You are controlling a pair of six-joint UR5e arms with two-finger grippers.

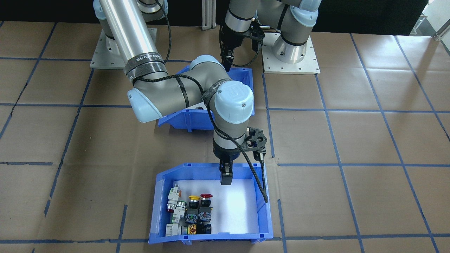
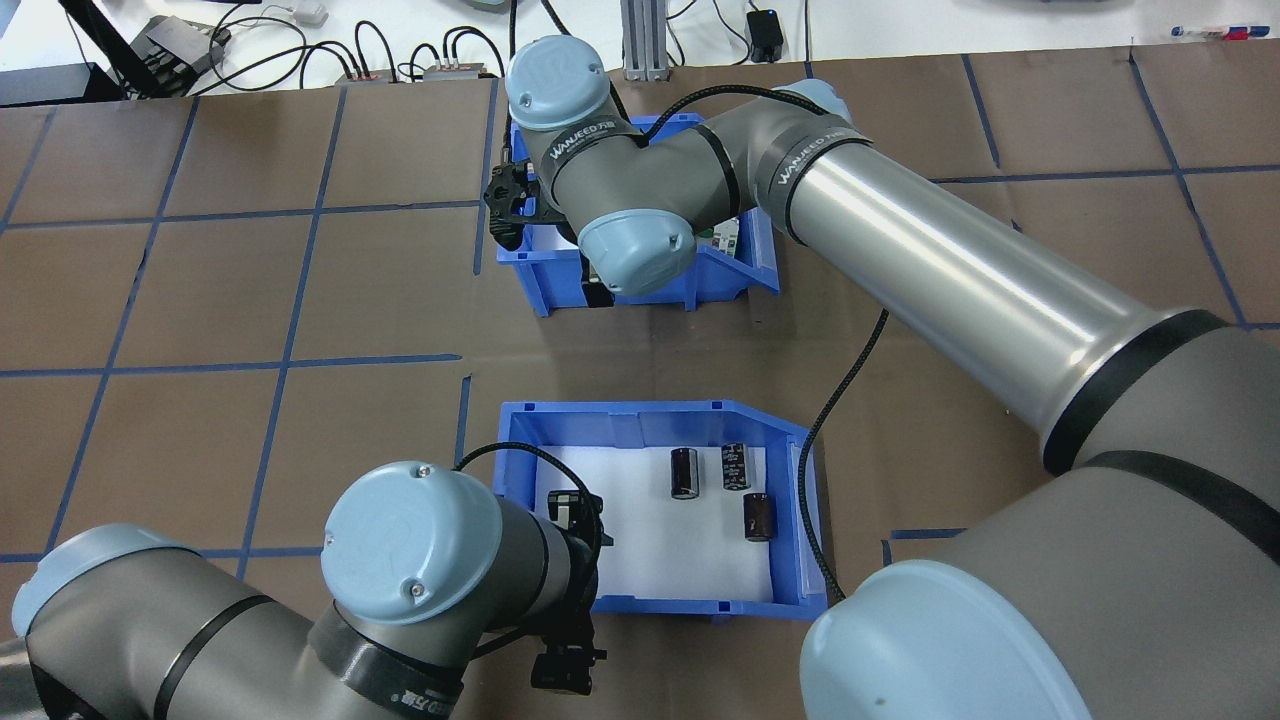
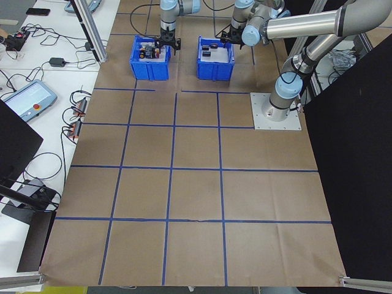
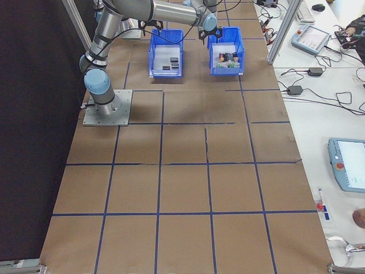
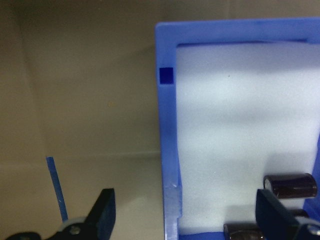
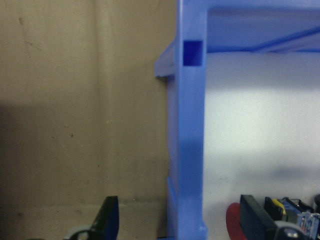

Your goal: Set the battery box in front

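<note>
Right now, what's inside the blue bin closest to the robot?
The battery box has a white foam liner with three dark cylinders lying on it. The left gripper covers part of the left wall and liner.

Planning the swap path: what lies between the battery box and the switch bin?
Only bare brown paper with blue tape lines separates the battery box from the switch bin, seen in the overhead view.

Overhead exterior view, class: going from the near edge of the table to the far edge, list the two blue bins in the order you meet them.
battery box → switch bin
</note>
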